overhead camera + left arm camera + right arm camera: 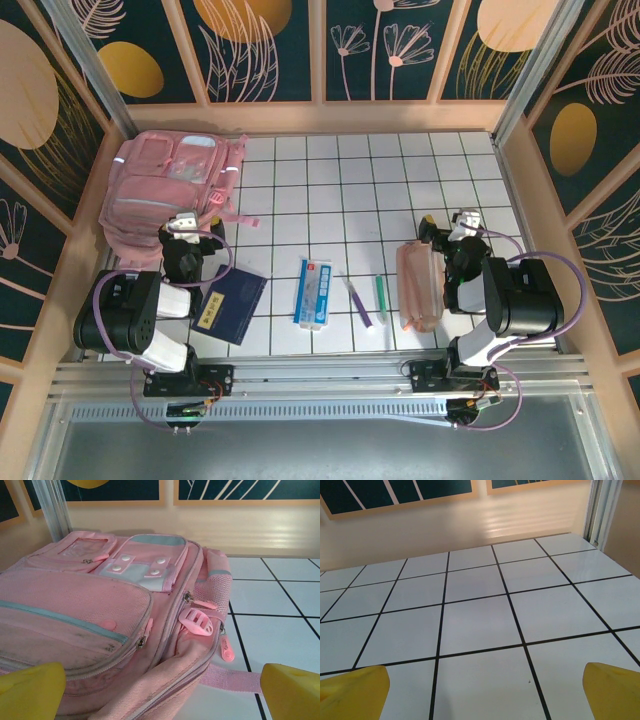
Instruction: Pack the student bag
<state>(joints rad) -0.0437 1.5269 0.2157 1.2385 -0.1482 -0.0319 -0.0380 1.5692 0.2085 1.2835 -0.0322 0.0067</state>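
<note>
One bag, and the left arm is nearer

Left fingers and right fingers both stand wide open and hold nothing. The student bag lies flat in the upper left of the top view, pockets up, its length running from lower left to upper right. The left fingers face its lower-right edge from just beside it, and its zips look shut. The right fingers hover over bare counter, well apart from the bag.

A robot test booth in a lab: a white gridded tabletop fenced by leaf-patterned wall panels, with two robot arms bolted to a metal rail.
</note>
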